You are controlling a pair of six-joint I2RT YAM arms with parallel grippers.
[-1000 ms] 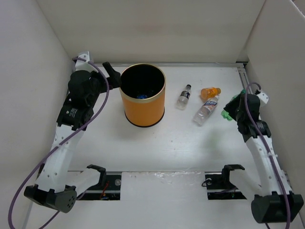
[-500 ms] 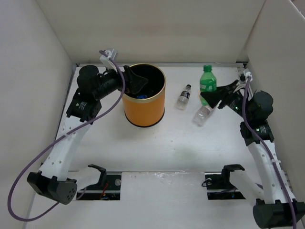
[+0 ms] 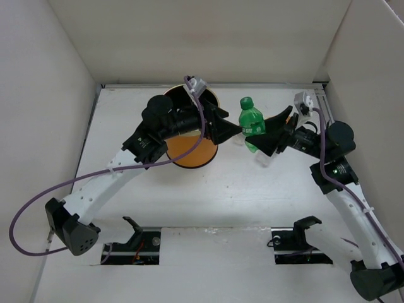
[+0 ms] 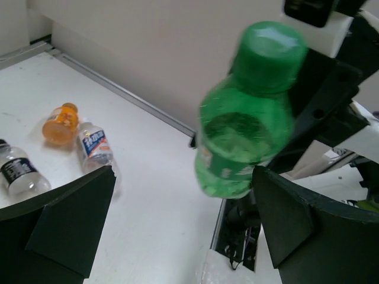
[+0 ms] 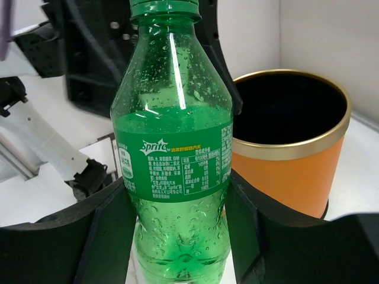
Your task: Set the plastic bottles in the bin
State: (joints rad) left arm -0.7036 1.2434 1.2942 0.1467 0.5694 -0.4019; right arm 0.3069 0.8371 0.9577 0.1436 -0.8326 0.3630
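Green translucent plastic, green cap: top view shows the green bottle (image 3: 251, 123) held tilted above the counter (image 3: 240, 189), just right of the bin (image 3: 189, 154). Your right pincer (image 3: 260, 140) is clamped on its lower body. Your left pincer (image 3: 224, 126) is spread wide, tips pointing at the bottle. Versus half a second ago, the bottle has shifted left toward the bin, and the left arm (image 3: 126, 164) has swung across the bin's mouth and now covers most of the rim.

Left wrist: the bottle hangs cap-up beyond the wide-apart fingers; can't tell if they touch it. Lying on the counter are the orange bottle (image 4: 61, 123), the white-blue label bottle (image 4: 95, 145) just beside it, and the dark-cap bottle (image 4: 18, 171) at the left edge.

Right wrist: droplets on the bottle wall, glossy Sprite label, matte black fingers pressed on both sides. The bin behind is cylindrical: orange wall, thin gold rim, black inside.
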